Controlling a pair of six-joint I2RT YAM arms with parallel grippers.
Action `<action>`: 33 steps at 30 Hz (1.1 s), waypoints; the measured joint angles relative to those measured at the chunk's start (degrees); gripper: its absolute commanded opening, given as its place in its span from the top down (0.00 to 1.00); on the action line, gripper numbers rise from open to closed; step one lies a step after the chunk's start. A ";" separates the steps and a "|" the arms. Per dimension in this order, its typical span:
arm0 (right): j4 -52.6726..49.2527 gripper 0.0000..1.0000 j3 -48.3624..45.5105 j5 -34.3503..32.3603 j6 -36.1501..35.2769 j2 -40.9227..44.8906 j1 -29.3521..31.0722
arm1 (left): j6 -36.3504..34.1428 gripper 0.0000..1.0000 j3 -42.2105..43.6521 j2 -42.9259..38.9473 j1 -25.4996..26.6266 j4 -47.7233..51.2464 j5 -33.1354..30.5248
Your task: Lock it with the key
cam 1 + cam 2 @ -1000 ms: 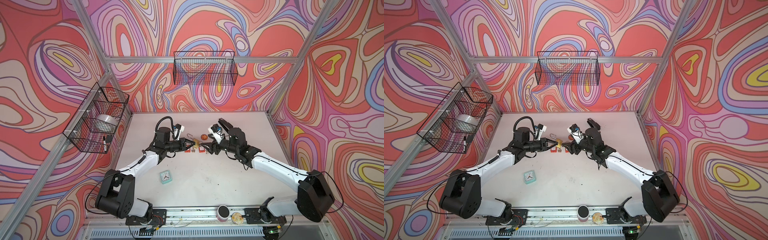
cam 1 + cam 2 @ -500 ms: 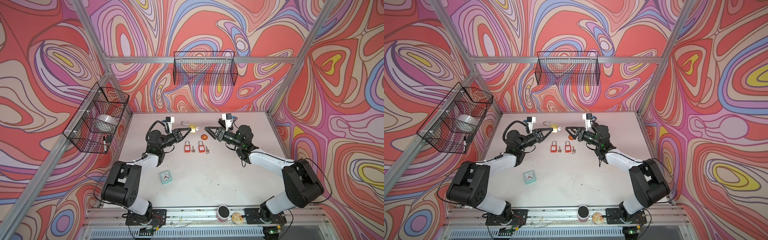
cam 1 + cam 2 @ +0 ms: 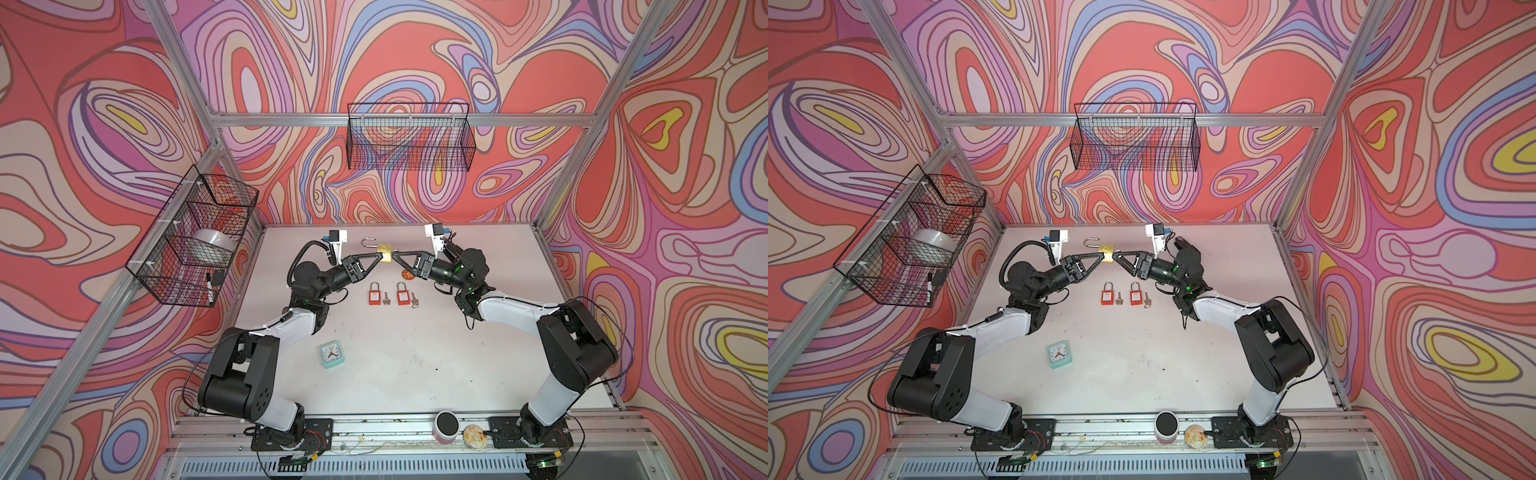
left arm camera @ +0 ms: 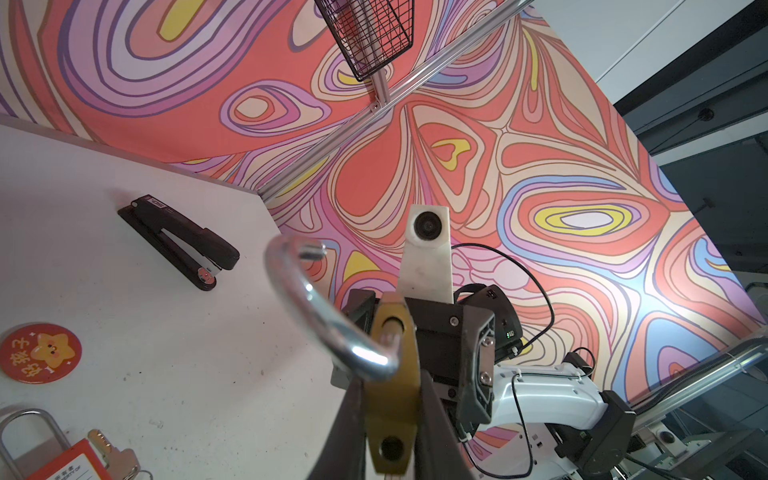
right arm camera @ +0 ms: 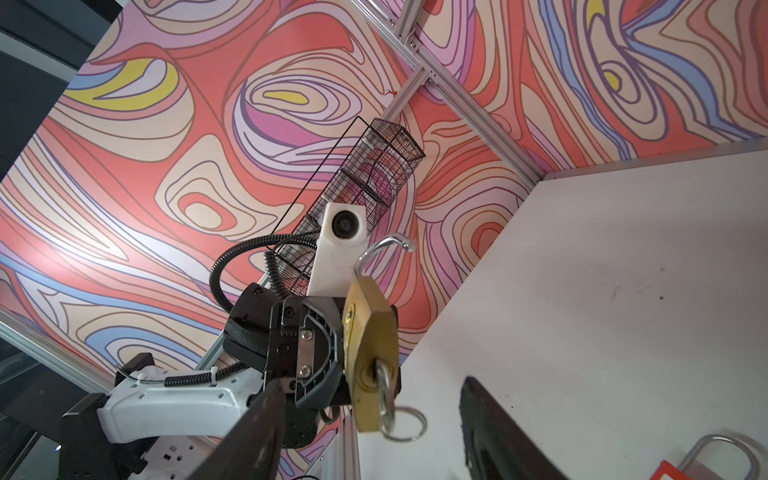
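In both top views the left gripper [image 3: 383, 260] is clamped on the brass padlock [image 3: 387, 252]. It holds the lock in the air above the bench [image 3: 415, 353], near the middle of the far edge, with the shackle [image 3: 367, 245] swung open. The right gripper [image 3: 395, 255] meets the lock tip to tip from the opposite side, and its jaw gap cannot be read from up here. Two red padlocks [image 3: 375, 294] lie on the bench just below, toward the centre, each with a spare key [image 3: 387, 298] beside it.

In the left wrist view the left fingers [image 4: 440, 436] pinch the flat faces of the brass body. The free end of the shackle stands clear of its hole.

In the right wrist view the key [image 5: 384, 390] sits in the keyhole on the lock's underside, with its ring [image 5: 405, 424] dangling. The right fingers [image 5: 498, 432] stand wide on either side of the key and touch neither it nor the ring.

The likely trouble is the grasp:
- **Loose ring:** the jaws could close on the ring instead of the key's head, and then the turn would slip.
- **Off-centre closing:** one finger would arrive first, which could shove the lock askew in the left pinch or tug the key out.
- **Twisting in the grip:** turning the key may rotate the whole body, since only two faces are held.
- **Open shackle:** until it is seated, turning the key would probably lock nothing.
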State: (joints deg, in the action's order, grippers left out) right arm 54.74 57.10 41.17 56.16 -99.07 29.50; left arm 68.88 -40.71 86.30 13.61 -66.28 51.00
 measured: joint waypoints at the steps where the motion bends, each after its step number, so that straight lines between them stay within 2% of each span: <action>1: 0.09 0.44 0.46 0.15 0.24 -0.39 0.13 | 0.00 1.00 0.00 0.00 0.00 0.02 0.02; 10: 2.84 0.73 3.72 1.95 3.17 -4.83 0.94 | 0.17 1.00 0.00 0.00 0.00 0.07 0.42; 14: 3.56 0.97 4.85 2.80 4.39 -5.51 1.05 | 0.15 1.00 0.00 0.02 -0.22 -0.02 0.42; 15: 3.85 1.00 4.94 3.02 4.92 -5.51 1.03 | 0.15 0.95 0.00 0.02 -0.22 -0.26 0.42; 18: 3.91 1.00 4.94 3.10 5.16 -5.51 1.01 | -0.33 0.69 0.00 0.02 -0.22 -0.33 0.48; 21: 3.30 1.00 4.90 3.13 4.50 -5.51 1.11 | -1.81 0.51 0.00 -0.59 -0.17 0.94 0.44; 27: 1.31 1.00 4.04 2.69 2.71 -5.03 1.33 | -5.14 0.46 0.00 -3.37 -1.16 5.57 0.68; 33: 0.00 1.00 1.68 1.64 1.66 -2.62 0.26 | -6.29 0.45 0.04 -5.40 -3.89 7.91 1.55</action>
State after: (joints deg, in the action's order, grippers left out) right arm 54.74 58.78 42.81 57.82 -101.69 29.76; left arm 62.59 -40.66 80.90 9.72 -58.37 52.56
